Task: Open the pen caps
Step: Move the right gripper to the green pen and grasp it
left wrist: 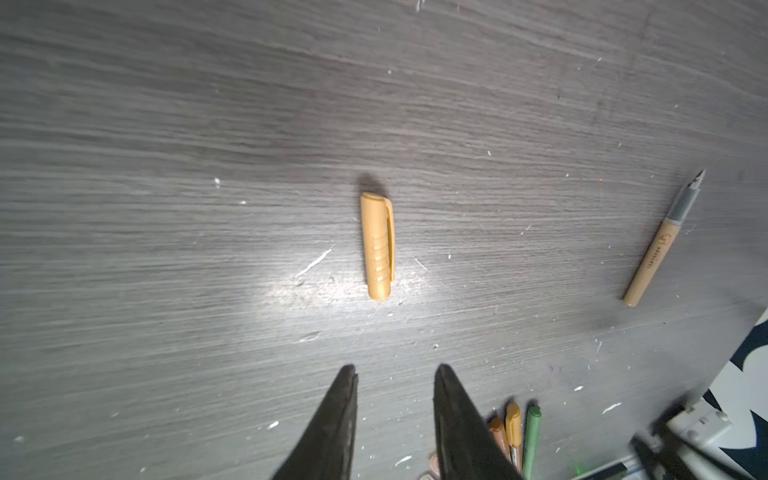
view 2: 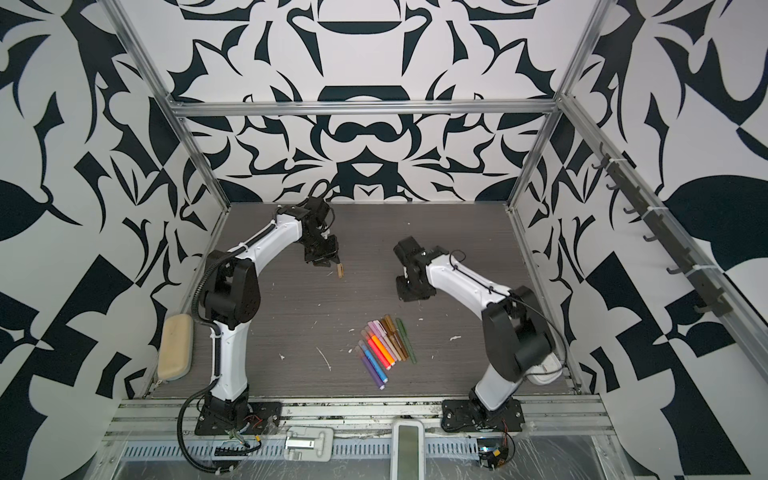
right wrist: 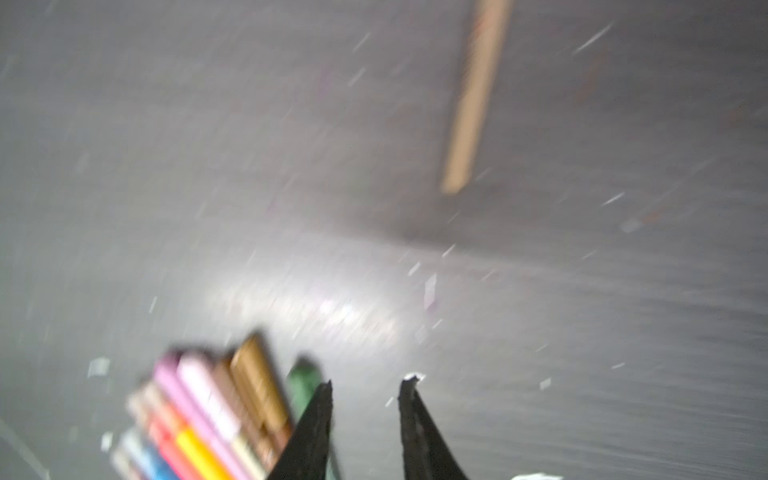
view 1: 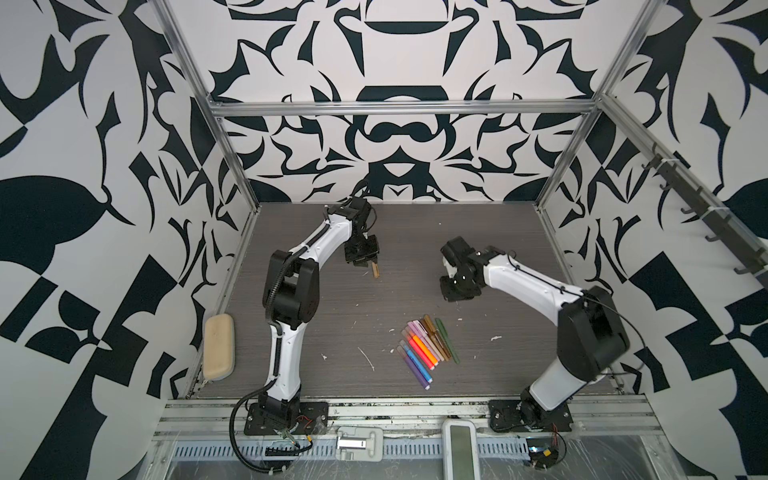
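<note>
A loose tan pen cap (left wrist: 377, 247) lies flat on the dark table, just beyond my left gripper (left wrist: 395, 370), which is open and holds nothing. In both top views this cap (view 1: 375, 271) (view 2: 340, 270) rests right beside the left gripper (view 1: 360, 262). An uncapped tan pen body (left wrist: 660, 245) lies off to one side; it shows blurred in the right wrist view (right wrist: 473, 95). My right gripper (right wrist: 365, 384) is open and empty, hovering over bare table (view 1: 457, 293). A row of capped pens (view 1: 428, 347) (view 2: 384, 347) lies at the front centre, with caps on their far ends.
A beige pencil case (view 1: 219, 352) lies along the table's left edge by the left arm's base. Metal frame posts and patterned walls enclose the table. White flecks and scratches dot the surface.
</note>
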